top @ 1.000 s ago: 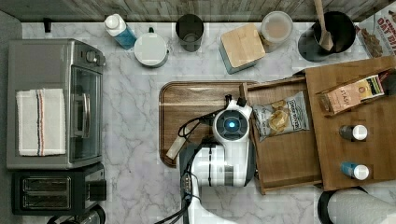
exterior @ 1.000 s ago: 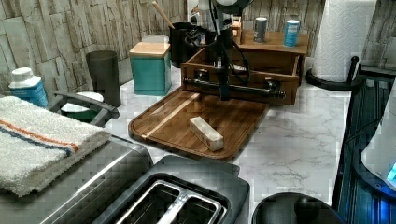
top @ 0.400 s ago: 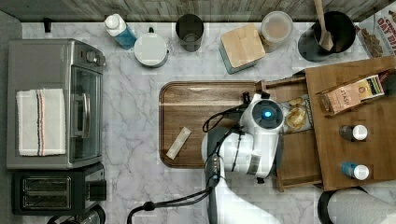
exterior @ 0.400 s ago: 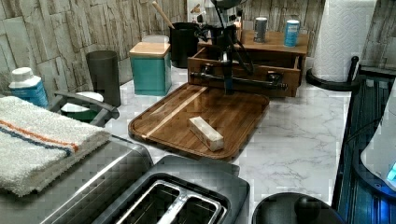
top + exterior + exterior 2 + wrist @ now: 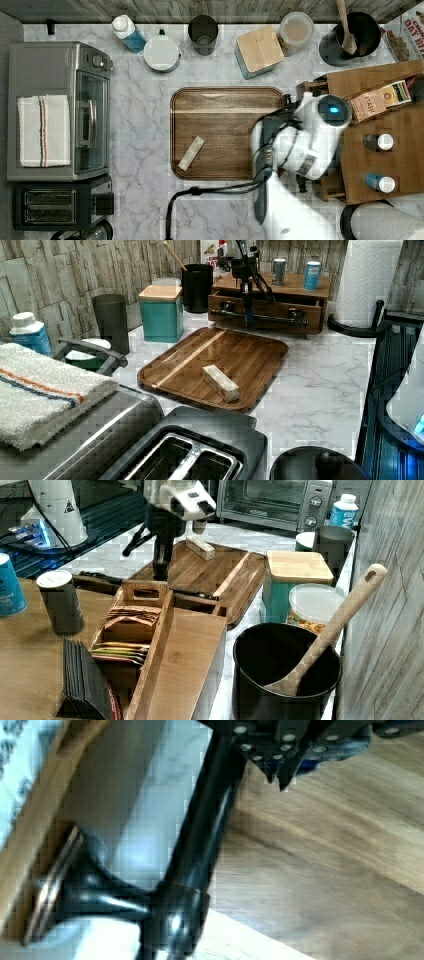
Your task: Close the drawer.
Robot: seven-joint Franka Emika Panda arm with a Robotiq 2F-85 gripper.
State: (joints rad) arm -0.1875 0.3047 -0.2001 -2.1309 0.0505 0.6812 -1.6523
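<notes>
The drawer (image 5: 280, 316) is a brown wooden box with a long black bar handle (image 5: 270, 320) on its front. It sits pushed almost fully under the cabinet top (image 5: 295, 290). In the top view only its corners (image 5: 311, 88) stick out past the cabinet, under my white arm (image 5: 315, 140). My gripper (image 5: 248, 319) points down at the handle from the tray side. In the wrist view the gripper (image 5: 279, 780) is shut, with its tips right beside the bar (image 5: 200, 845) and nothing between them. In the right view the gripper (image 5: 160, 575) stands just in front of the drawer (image 5: 197, 601).
A dark wooden serving tray (image 5: 225, 107) with a small pale block (image 5: 191, 152) lies directly in front of the drawer. A teal box (image 5: 259, 50) and a black pot with a spoon (image 5: 352, 32) stand behind. Bottles (image 5: 378, 142) and a tea box (image 5: 382, 100) sit on the cabinet top.
My arm has moved toward the top view's right, and the drawer has slid in under the cabinet with it. The bag inside the drawer is now covered.
</notes>
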